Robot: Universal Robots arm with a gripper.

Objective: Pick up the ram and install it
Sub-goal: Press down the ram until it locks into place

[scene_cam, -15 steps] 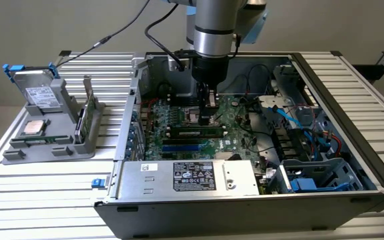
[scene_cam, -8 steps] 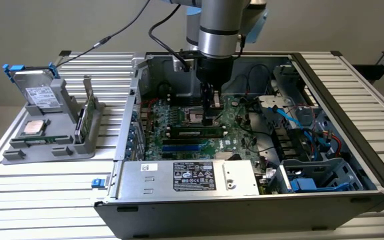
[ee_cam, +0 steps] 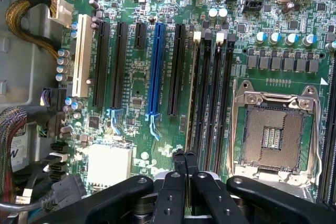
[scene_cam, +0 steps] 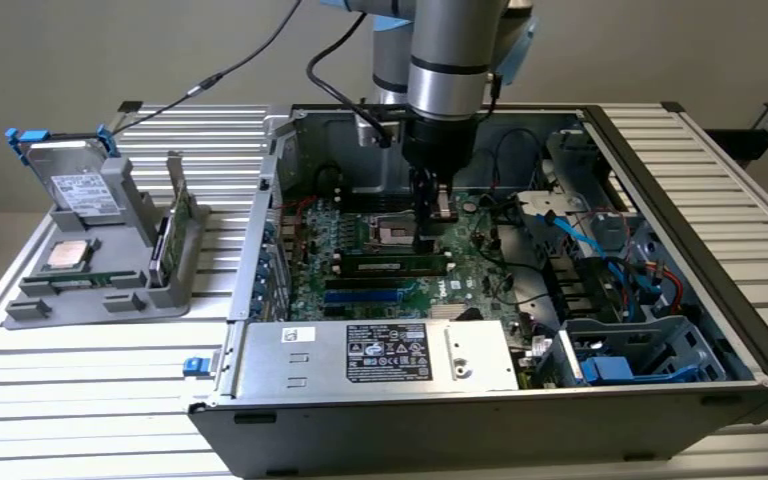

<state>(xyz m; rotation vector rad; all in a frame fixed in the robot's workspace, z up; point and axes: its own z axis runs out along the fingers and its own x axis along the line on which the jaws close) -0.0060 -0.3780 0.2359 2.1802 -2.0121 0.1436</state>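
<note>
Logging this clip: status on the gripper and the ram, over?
Gripper shut, down over the motherboard. Ram standing in a slot. Empty processor socket beside the slots. Nothing in the way.

Even, bright overhead light — soft shadows, slight blur throughout.

The arm (scene_cam: 454,50) is a silver-grey cylinder ringed by a black band, with pale blue joint caps behind it. Black cables loop beside it and plug in near the black wrist block. The claw (ee_cam: 185,157) is matte black: two slim fingers (ee_cam: 179,167) with rounded tips, curved outer links and small round screw holes
</note>
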